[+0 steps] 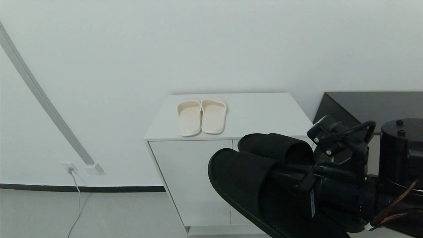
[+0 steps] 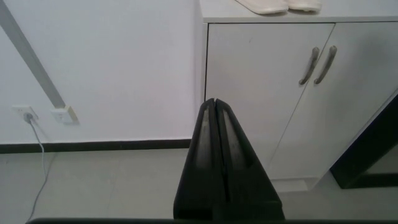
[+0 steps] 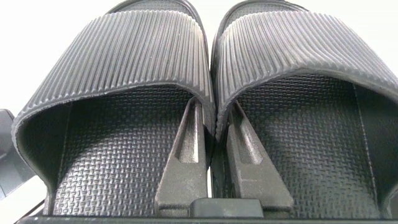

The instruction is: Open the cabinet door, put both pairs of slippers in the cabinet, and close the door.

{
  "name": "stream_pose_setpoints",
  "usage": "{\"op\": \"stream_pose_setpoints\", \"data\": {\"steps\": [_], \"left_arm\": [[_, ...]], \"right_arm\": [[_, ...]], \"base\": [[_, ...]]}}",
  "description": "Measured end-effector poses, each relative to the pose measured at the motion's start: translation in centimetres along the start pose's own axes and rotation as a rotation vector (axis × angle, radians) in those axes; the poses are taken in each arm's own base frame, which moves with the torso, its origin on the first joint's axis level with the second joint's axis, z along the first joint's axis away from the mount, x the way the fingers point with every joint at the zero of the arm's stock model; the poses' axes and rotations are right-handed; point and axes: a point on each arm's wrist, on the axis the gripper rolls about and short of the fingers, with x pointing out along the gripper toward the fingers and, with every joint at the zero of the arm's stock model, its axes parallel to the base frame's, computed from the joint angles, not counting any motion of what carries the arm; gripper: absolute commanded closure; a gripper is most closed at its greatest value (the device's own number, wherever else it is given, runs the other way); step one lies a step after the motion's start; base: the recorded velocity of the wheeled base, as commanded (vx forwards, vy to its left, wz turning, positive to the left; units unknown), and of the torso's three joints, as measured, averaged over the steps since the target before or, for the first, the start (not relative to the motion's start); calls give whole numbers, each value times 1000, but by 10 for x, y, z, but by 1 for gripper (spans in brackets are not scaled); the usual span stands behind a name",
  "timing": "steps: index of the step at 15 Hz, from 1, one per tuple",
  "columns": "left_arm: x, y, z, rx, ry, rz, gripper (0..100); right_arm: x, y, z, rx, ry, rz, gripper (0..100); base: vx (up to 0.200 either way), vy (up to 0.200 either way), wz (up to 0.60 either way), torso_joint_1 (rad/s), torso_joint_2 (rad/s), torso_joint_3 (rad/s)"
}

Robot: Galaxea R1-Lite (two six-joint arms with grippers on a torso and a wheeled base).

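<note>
Before the cabinet (image 1: 191,172), right end effector (image 3: 213,115) pinched on black slippers (image 3: 137,56); left end effector (image 2: 215,104) pressed together.

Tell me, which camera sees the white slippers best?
The head view: both white slippers lie whole, side by side, on the cabinet top. The left wrist view catches just their ends at the cabinet's front edge. The right wrist view looks into the black slippers instead.
</note>
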Motion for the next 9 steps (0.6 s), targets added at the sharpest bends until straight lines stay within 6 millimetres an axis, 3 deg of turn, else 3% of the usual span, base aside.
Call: {"op": "stream_pose_setpoints", "data": {"steps": [3, 8, 9], "left_arm": [[0, 0, 0, 1, 0, 1, 100], [0, 0, 0, 3, 0, 0, 100], [0, 0, 0, 3, 0, -1, 0]], "right_arm": [[0, 0, -2, -14, 5, 1, 100], [-1, 0, -3, -16, 8, 2, 100], [-1, 0, -3, -16, 8, 2, 100]], "base": [[0, 0, 0, -147, 331, 189], [0, 0, 0, -229, 546, 311], [0, 0, 0, -217, 544, 320]]}}
